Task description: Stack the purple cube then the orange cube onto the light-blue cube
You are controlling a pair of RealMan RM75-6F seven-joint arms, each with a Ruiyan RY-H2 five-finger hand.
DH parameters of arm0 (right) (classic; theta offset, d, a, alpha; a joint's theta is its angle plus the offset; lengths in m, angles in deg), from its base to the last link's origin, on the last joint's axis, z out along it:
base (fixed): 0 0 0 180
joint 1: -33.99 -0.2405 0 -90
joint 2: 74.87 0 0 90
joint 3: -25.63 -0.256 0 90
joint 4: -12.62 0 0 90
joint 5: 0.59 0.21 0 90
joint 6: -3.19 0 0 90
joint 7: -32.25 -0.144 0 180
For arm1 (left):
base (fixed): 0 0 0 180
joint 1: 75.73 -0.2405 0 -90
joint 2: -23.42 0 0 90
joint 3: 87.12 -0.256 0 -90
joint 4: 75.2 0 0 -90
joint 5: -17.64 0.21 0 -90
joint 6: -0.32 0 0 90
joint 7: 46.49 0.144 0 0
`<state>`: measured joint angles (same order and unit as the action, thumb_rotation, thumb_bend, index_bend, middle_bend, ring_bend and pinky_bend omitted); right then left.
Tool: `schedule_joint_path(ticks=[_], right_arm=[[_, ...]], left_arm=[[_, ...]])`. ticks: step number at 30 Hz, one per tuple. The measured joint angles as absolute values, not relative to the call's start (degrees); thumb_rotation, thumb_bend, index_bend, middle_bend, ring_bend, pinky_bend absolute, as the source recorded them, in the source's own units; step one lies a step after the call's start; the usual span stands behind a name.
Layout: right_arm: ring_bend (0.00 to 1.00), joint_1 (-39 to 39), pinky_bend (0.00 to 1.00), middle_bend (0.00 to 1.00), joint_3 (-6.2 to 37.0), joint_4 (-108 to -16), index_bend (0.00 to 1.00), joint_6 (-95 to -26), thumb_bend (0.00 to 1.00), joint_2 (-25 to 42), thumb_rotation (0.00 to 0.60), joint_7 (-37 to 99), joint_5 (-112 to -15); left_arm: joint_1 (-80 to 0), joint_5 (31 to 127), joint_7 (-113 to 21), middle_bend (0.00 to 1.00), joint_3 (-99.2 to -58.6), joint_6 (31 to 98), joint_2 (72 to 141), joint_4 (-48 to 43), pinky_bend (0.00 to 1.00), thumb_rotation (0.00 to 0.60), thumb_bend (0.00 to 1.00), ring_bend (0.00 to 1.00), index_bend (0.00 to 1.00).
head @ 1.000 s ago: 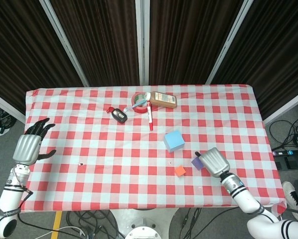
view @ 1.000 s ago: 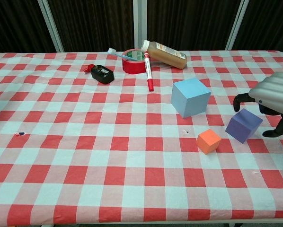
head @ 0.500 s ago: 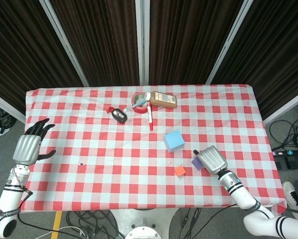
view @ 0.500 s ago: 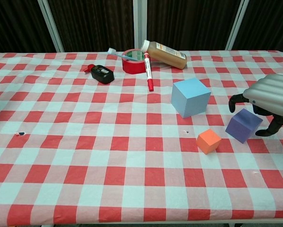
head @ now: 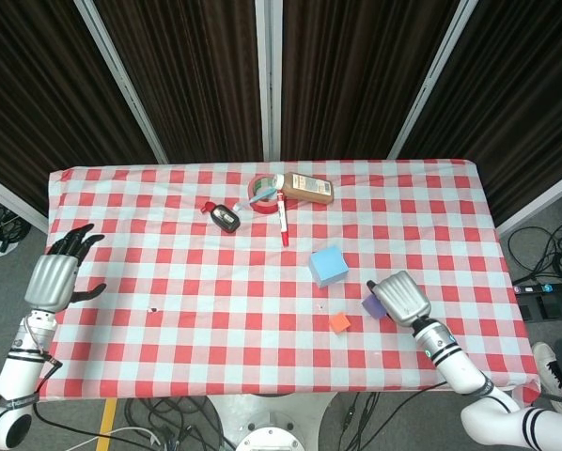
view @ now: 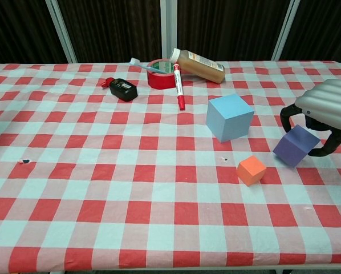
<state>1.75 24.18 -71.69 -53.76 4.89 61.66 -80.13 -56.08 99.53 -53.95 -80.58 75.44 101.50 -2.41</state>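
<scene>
The purple cube sits tilted at the right of the table, under my right hand. A finger curls down its left side and the thumb hooks round its right side, so the hand grips it. In the head view the hand covers most of the cube. The orange cube lies just left of it on the cloth, also seen from above. The larger light-blue cube stands behind them, free. My left hand hovers open off the table's left edge.
At the back of the checked tablecloth lie a red tape roll, a brown bottle on its side, a red marker and a black device. The table's right edge is close to my right hand.
My right hand has closed in on the purple cube; the cube has tipped and shifted slightly up and right. The left hand has not moved.
</scene>
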Motion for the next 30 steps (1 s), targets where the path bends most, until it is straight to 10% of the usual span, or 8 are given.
schedule_joint_path(ticks=[15, 30], right_arm=[[1.00, -1.8, 0.96, 1.00, 13.9, -93.8, 0.55, -58.5, 0.12, -3.2, 0.600, 74.8, -62.2], [1.00, -15.9, 0.96, 1.00, 7.3, -90.3, 0.55, -61.1, 0.12, 4.6, 0.600, 86.9, -32.5]], left_arm=[[-56.2, 99.8, -54.5, 0.20, -80.5, 75.9, 101.0, -1.5, 0.23, 0.600, 0.21, 0.13, 0.26], [-56.3, 99.0, -55.8, 0.20, -80.1, 75.6, 100.4, -1.5, 0.23, 0.600, 0.21, 0.13, 0.26]])
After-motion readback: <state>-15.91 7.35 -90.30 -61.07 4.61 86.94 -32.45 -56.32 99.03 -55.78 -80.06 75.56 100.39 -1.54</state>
